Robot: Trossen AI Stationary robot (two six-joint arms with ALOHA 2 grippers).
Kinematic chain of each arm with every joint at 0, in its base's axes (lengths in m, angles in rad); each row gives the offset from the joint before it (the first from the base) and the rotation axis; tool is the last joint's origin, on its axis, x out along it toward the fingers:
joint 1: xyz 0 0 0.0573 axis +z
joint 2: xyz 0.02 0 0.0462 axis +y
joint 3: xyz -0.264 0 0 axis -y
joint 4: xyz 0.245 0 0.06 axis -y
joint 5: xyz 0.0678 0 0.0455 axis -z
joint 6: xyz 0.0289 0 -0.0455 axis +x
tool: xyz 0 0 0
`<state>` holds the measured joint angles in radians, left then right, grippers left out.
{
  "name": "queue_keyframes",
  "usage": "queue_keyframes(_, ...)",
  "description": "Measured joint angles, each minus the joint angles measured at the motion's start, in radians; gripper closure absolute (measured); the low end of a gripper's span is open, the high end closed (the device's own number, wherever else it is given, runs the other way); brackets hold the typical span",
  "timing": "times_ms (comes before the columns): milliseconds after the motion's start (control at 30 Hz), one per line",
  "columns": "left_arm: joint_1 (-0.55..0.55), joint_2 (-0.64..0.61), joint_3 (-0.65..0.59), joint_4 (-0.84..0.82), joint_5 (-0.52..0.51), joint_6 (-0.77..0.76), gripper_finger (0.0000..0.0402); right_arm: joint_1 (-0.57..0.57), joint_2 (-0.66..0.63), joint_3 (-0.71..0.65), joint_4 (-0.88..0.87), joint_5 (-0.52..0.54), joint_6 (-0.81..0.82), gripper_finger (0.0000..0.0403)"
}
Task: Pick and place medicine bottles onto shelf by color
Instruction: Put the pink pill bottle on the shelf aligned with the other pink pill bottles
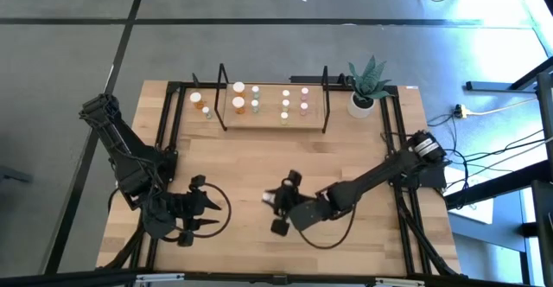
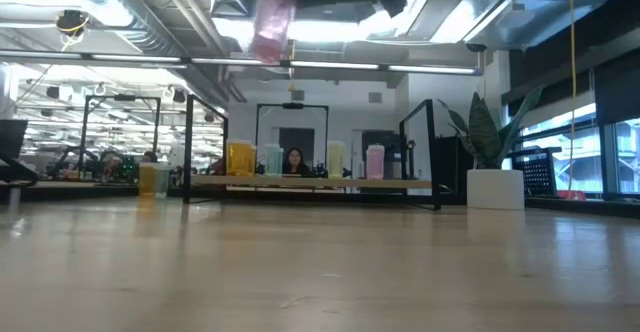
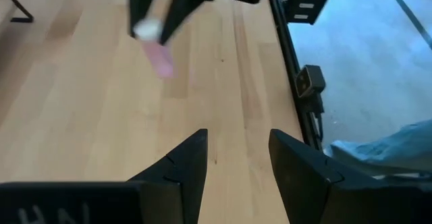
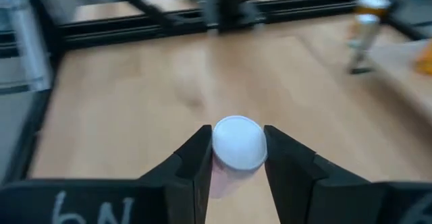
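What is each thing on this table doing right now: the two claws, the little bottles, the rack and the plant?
Right gripper: shut on the pink bottle, held above the table.
Left gripper: open, holding nothing, near the table's front.
Bottles on the shelf: upright, in rows.
Two bottles left of the shelf: upright on the table.
Shelf: standing at the back.
Plant: upright in its white pot.
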<state>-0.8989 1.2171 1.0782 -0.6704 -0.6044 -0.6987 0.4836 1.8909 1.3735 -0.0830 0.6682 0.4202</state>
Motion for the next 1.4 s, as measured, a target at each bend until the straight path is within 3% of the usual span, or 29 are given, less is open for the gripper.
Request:
queue_keyframes(167, 0.002, 0.000, 0.000, -0.003, -0.048, 0.001, 0.0250, -0.034, -0.045, 0.000, -0.106, 0.089, 0.050, 0.0288)
queue_keyframes(467, 0.059, 0.000, 0.000, -0.002, -0.059, -0.007, 0.0250, -0.126, -0.098, 0.000, -0.335, 0.180, 0.281, 0.0288)
queue_keyframes(833, 0.165, 0.000, 0.000, -0.003, -0.058, 0.000, 0.0250, -0.252, -0.120, -0.001, -0.537, 0.204, 0.462, 0.0286)
queue_keyframes(1400, 0.277, 0.000, 0.000, -0.003, -0.060, 0.055, 0.0250, -0.473, -0.120, -0.006, -0.697, 0.220, 0.548, 0.0284)
